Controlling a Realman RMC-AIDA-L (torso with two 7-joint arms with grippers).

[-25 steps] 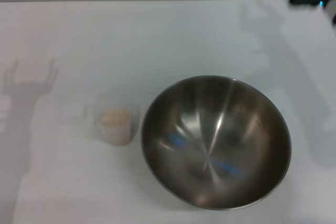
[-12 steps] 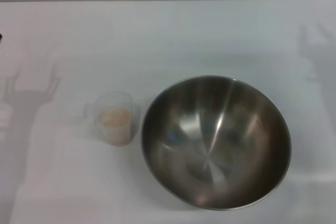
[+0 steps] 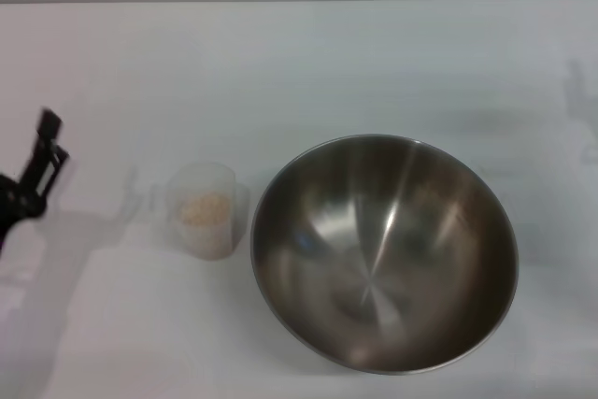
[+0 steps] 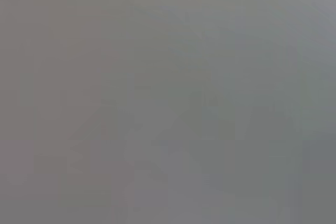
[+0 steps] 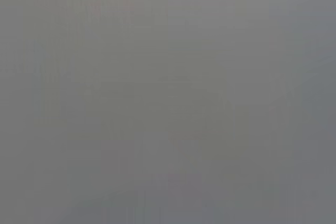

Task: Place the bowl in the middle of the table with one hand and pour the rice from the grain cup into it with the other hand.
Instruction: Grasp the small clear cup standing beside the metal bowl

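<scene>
Rice (image 3: 205,208) in grain cup (image 3: 206,210), beside bare-bottomed bowl (image 3: 383,251)

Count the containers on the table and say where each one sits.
2. The grain cup, holding rice, stands left of centre. The bowl, empty, sits just right of it toward the near edge. The wrist views show nothing more.

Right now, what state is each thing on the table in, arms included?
bowl: upright, empty, sitting on the table just right of the cup.
cup: upright, on the table, not held.
rice: all in the cup, none poured.
left gripper: at the table's left edge, clear of the cup.
right gripper: out of view.
</scene>
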